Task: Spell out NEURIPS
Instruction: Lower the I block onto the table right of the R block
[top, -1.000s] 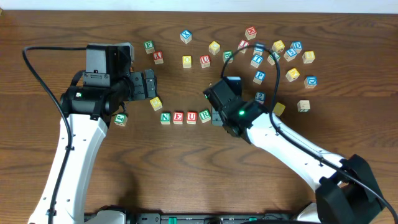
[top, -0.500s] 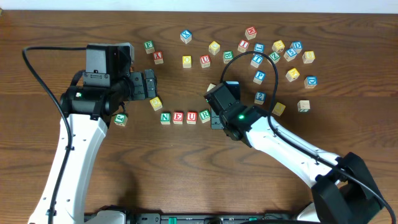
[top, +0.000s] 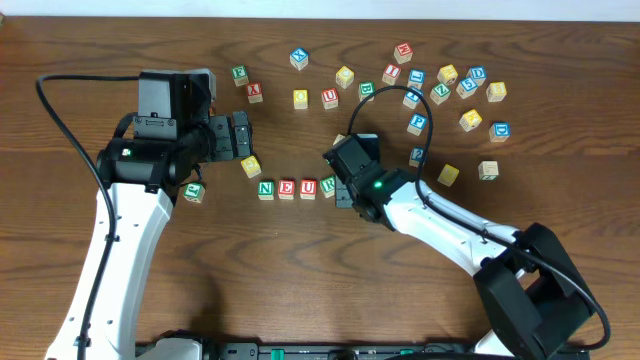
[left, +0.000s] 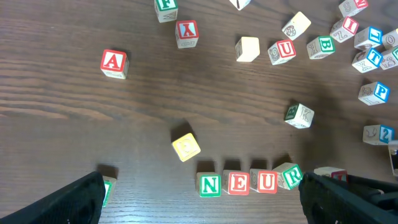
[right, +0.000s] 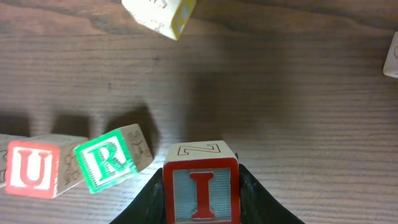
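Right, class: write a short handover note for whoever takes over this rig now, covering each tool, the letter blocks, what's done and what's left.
Left tool: open, holding nothing.
Right tool: shut on the I block, just right of the R.
Done: N, E, U and R stand in a row; R sits slightly turned.
Left: set I beside R, then fetch the P from the loose blocks. I cannot pick out an S from these views.
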